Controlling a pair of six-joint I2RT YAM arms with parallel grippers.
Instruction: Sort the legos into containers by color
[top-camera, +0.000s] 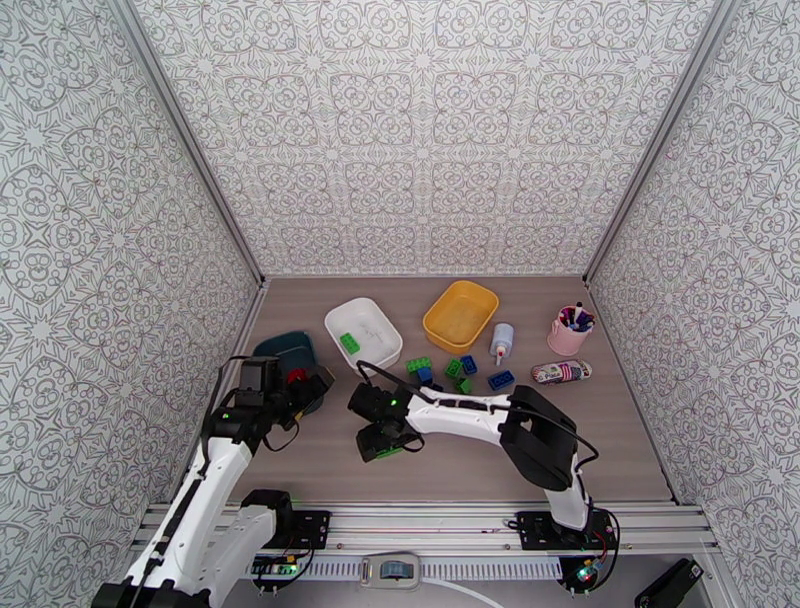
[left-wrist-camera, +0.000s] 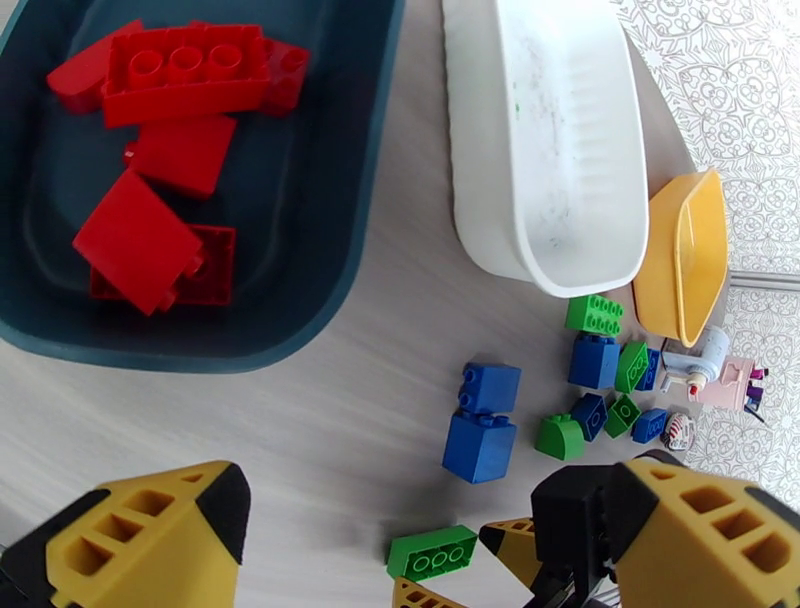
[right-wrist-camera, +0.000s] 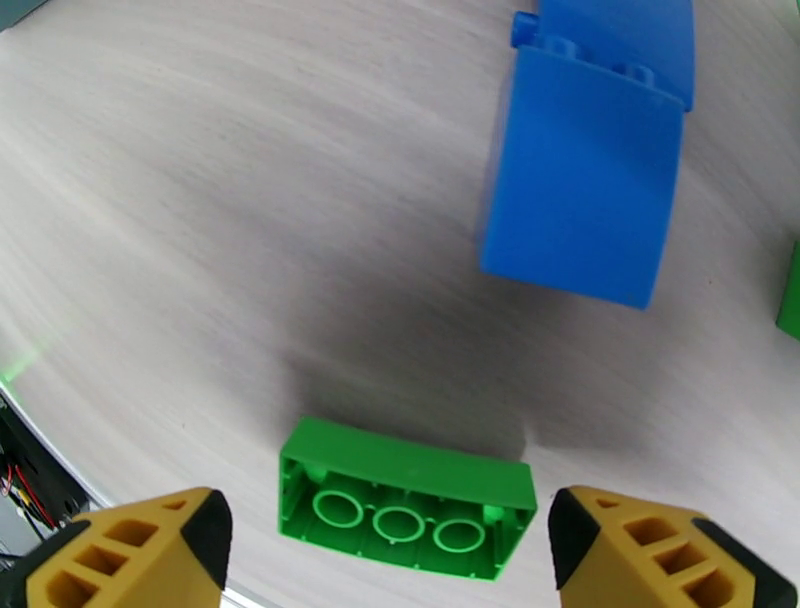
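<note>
The right hand (right-wrist-camera: 390, 535) has its fingers spread, and a green brick (right-wrist-camera: 405, 500), hollow underside showing, lies on the worktop (right-wrist-camera: 250, 250) between them, touching neither. The left hand (left-wrist-camera: 390, 515) is wide apart too, holding nothing, just beside the dark blue tray (left-wrist-camera: 330, 300) of red bricks (left-wrist-camera: 185, 70). Loose bricks (left-wrist-camera: 480, 445), blue and green, lie near the white tray (left-wrist-camera: 560, 150) and yellow tray (left-wrist-camera: 690, 260)

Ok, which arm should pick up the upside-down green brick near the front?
Right, probably. The right gripper is open with the green brick between its fingers; the left gripper is open too, but over by the blue tray.
</note>
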